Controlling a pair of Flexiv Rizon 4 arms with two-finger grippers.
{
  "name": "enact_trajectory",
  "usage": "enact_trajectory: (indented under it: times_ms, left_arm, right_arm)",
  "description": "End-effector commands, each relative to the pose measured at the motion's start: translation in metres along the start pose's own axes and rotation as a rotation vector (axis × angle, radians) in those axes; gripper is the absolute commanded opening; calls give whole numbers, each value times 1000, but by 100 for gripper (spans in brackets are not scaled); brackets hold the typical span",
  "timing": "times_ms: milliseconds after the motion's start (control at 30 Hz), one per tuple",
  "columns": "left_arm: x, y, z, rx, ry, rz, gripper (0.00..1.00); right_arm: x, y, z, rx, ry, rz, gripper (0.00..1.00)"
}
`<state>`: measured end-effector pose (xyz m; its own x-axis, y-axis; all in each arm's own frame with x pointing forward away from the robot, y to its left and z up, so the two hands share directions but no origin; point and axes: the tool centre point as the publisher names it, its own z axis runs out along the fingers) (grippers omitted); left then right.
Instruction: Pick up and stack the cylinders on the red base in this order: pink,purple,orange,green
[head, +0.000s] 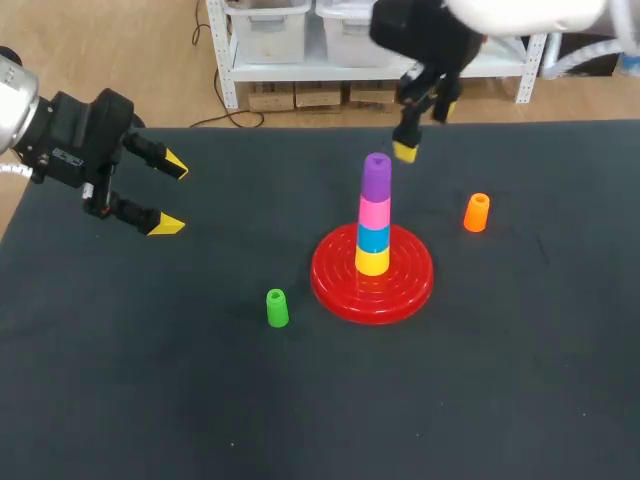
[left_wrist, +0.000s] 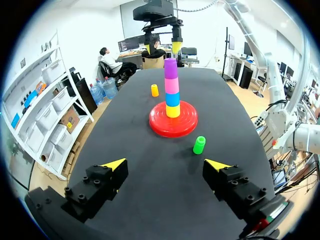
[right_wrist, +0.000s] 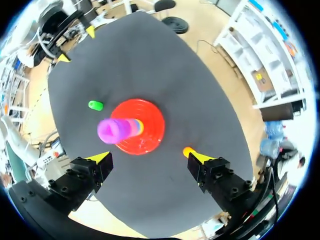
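Observation:
On the red base (head: 335, 285) stands a stack of yellow, blue, pink and, on top, a purple cylinder (head: 377, 175). My right gripper (head: 425, 130) hangs open just above and behind the stack, holding nothing. In the right wrist view the purple cylinder (right_wrist: 112, 130) lies below and ahead of the right gripper (right_wrist: 148, 158), apart from its fingers. The orange cylinder (head: 477, 212) stands to the right of the base, the green cylinder (head: 277, 307) at its front left. My left gripper (head: 170, 195) is open over the table's left side, far from the stack (left_wrist: 171, 89).
The table (head: 520, 380) is covered in black cloth, with wide bare room at the front and right. From the left wrist view the green cylinder (left_wrist: 199, 145) stands ahead of the left gripper (left_wrist: 165, 165), with the orange cylinder (left_wrist: 155, 90) beyond the base (left_wrist: 160, 125).

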<state>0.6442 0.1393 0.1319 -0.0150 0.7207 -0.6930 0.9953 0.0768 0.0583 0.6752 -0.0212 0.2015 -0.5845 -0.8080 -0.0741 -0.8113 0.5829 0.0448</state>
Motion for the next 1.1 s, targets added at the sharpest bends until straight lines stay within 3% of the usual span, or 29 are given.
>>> enact_trajectory:
  times_ms: [33,300,567,800,1100]
  left_arm:
    - [1,0,0,-2,-4,2,100]
    - [1,0,0,-2,-4,2,100]
    - [1,0,0,-2,-4,2,100]
    - [1,0,0,-2,-4,2,100]
    - [1,0,0,-2,-4,2,100]
  right_arm:
    - [17,-14,-1,24,-76,60,100]
    - [13,-70,21,1,-45,170,100]
    - [10,-113,60,-15,3,271,100]
    - [19,-127,97,-32,39,320,100]
    - [37,-119,113,-30,60,346,100]
